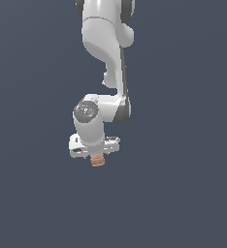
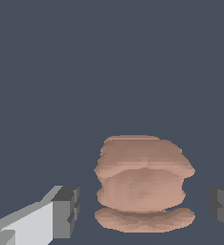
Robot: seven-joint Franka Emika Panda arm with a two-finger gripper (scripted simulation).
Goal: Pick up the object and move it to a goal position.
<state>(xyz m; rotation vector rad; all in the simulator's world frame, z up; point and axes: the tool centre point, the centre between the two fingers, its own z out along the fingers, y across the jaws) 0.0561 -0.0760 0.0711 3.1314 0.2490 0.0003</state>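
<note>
Gripper (image 2: 145, 210) fingers (image 2: 66, 210) spread either side of object (image 2: 142, 184), gaps visible (wrist view only). Exterior view: object (image 1: 97, 161) peeks just below white hand, fingers hidden.

Apart from the task's items, one thing is in view: a flat, uniform dark slate-blue surface (image 1: 33, 193) that fills the background of both views. It carries no markings, seams or edges. The wrist view shows the same plain ground (image 2: 47, 72), even in tone throughout.
</note>
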